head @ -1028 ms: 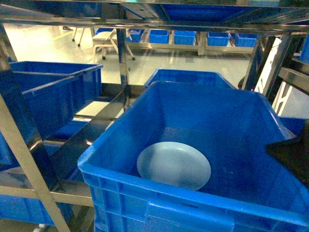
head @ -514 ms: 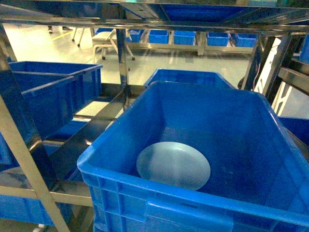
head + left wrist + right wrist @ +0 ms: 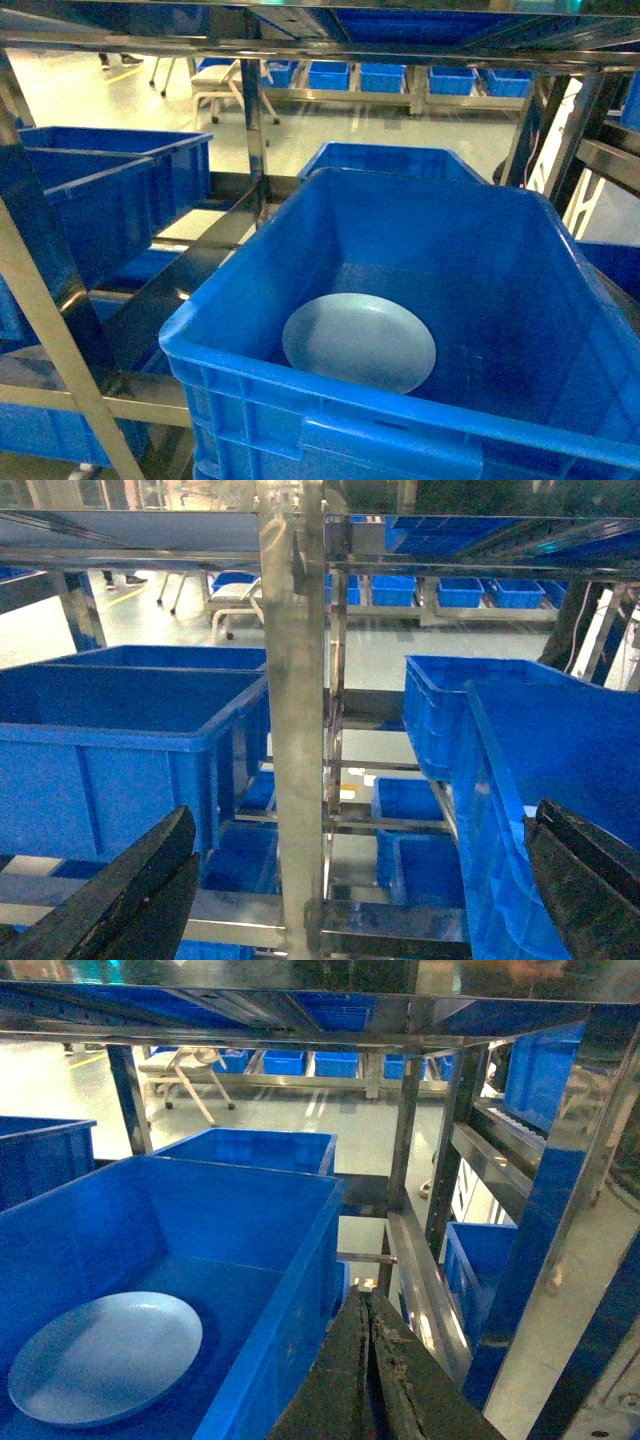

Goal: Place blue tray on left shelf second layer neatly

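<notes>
The blue tray (image 3: pixel 360 342) is a pale round dish lying flat on the floor of a big deep-blue crate (image 3: pixel 250 400), toward its front left. The right wrist view shows the blue tray (image 3: pixel 105 1357) at lower left. My right gripper (image 3: pixel 367 1298) is shut and empty, outside the crate's right wall (image 3: pixel 290 1300) and beside the rack rail. My left gripper (image 3: pixel 360 820) is open with nothing between its dark fingers (image 3: pixel 130 900), facing a steel upright (image 3: pixel 295 730). The left shelf second layer (image 3: pixel 185 275) is the reflective steel tier left of the crate. Neither gripper shows in the head view.
Two deep-blue crates (image 3: pixel 110 200) stand on the left shelf. Another crate (image 3: pixel 390 158) sits behind the tray's crate. Steel uprights (image 3: pixel 252 130) and a diagonal brace (image 3: pixel 60 350) divide the racks. A top shelf (image 3: pixel 320 45) runs overhead. More crates (image 3: pixel 240 860) sit on lower tiers.
A dark gripper shape at the right edge of the head view one second ago has left that view. The tray and crates have not moved.
</notes>
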Robot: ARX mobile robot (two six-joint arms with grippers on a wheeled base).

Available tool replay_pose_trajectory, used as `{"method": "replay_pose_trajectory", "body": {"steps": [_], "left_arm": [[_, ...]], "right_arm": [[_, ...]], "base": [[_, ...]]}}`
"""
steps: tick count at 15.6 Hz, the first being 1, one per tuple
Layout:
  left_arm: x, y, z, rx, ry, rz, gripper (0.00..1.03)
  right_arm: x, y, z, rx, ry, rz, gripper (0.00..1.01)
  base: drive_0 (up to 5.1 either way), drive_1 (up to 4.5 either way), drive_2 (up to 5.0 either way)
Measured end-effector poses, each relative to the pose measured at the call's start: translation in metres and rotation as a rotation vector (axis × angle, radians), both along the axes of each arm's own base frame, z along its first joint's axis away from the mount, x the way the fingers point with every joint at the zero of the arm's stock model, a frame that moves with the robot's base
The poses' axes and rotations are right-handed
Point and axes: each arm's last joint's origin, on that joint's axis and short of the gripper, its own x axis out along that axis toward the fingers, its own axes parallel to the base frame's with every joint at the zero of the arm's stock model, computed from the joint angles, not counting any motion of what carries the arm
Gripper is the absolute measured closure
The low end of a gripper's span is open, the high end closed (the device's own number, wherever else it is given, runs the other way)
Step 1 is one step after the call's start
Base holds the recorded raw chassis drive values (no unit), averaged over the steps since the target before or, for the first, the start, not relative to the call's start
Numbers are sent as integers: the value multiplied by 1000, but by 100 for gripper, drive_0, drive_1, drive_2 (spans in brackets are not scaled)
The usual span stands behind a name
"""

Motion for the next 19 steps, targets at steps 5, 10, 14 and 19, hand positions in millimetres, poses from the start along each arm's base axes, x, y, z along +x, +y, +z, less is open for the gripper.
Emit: {"method": "replay_pose_trajectory", "body": {"steps": [5, 10, 14, 19], "left_arm": [[0, 0, 0, 0, 0, 0, 5], [0, 0, 0, 0, 0, 0, 5], [0, 0, 0, 0, 0, 0, 5], [0, 0, 0, 0, 0, 0, 5]], "right_arm": [[-12, 0, 5, 0, -17, 0, 99], [-23, 0, 7, 0, -23, 0, 99], [-28, 0, 7, 0, -23, 0, 99], [-32, 0, 6, 0, -24, 0, 99]], "base": [[0, 0, 0], [0, 0, 0], [0, 0, 0], [0, 0, 0]]}}
